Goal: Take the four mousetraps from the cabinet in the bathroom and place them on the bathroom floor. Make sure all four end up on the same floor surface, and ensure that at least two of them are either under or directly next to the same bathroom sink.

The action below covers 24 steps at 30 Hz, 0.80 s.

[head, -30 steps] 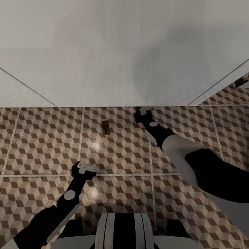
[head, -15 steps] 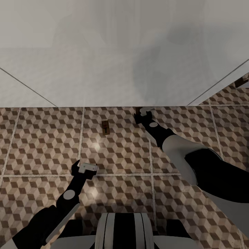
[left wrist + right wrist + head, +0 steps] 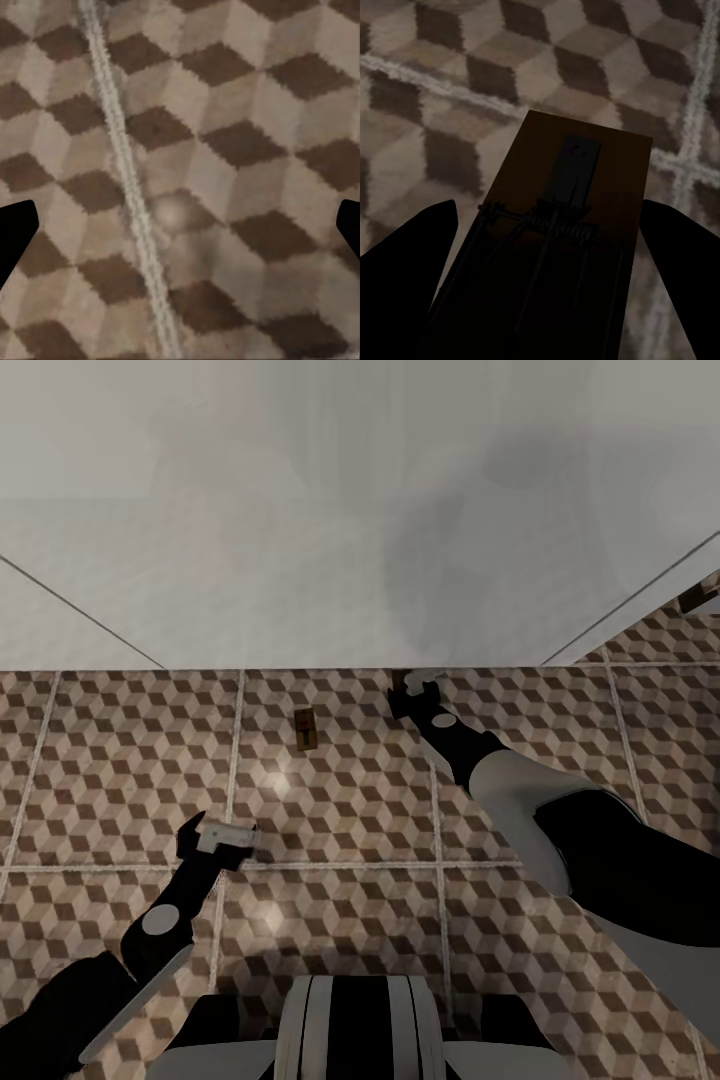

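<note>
Here, two mousetraps: one (image 3: 306, 729) on bathroom floor (image 3: 120, 760), one (image 3: 570, 225) between right fingers (image 3: 412, 247) (shadowed)

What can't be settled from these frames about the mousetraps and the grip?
- Right gripper: head view too small to show jaws; in the right wrist view a mousetrap sits between dark fingers, contact unclear.
- Floor mousetrap: too small for wire detail.
- Brown object: cut off by the edge.
- Sink underside: featureless; tap hidden.
</note>
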Available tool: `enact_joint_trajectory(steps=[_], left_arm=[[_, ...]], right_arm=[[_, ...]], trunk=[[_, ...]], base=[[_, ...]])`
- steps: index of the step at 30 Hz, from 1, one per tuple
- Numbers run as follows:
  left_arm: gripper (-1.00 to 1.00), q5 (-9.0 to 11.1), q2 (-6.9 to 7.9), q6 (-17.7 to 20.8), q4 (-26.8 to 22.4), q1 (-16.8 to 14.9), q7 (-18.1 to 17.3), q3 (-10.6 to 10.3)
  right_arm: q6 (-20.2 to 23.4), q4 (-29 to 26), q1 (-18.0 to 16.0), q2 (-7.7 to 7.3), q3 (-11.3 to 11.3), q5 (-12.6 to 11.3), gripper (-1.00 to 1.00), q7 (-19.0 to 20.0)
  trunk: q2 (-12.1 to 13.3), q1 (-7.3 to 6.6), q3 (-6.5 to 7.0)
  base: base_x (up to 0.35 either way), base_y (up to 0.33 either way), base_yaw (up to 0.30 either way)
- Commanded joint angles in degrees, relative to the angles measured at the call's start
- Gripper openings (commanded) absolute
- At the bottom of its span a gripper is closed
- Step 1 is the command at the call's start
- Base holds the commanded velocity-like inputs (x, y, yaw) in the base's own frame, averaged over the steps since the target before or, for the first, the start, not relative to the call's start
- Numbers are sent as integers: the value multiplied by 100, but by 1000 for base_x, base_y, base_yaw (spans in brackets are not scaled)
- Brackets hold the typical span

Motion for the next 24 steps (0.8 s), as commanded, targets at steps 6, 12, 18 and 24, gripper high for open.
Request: enact_joint_trajectory(steps=[6,12,18,24], left_arm=[[100,345,241,17,-213,16,53,-30],[100,399,285,17,-240,26,53,-31],[100,412,295,17,-244,28,53,-32],[100,413,297,17,-244,28,53,-32]], right_arm=[[-11,9,-4,2,14,29,-100,-25],[-7,10,-4,2,15,30,-100,-25],[-3,18,-4,2,14,31,-100,-25],[1,96,-4,2,18,32,-100,-25]], trunk=[[-1,-1,-3],[-1,-1,-3],[-1,-1,-3],[-1,-1,-3]], base=[[0,0,0],[0,0,0],[0,0,0],[0,0,0]])
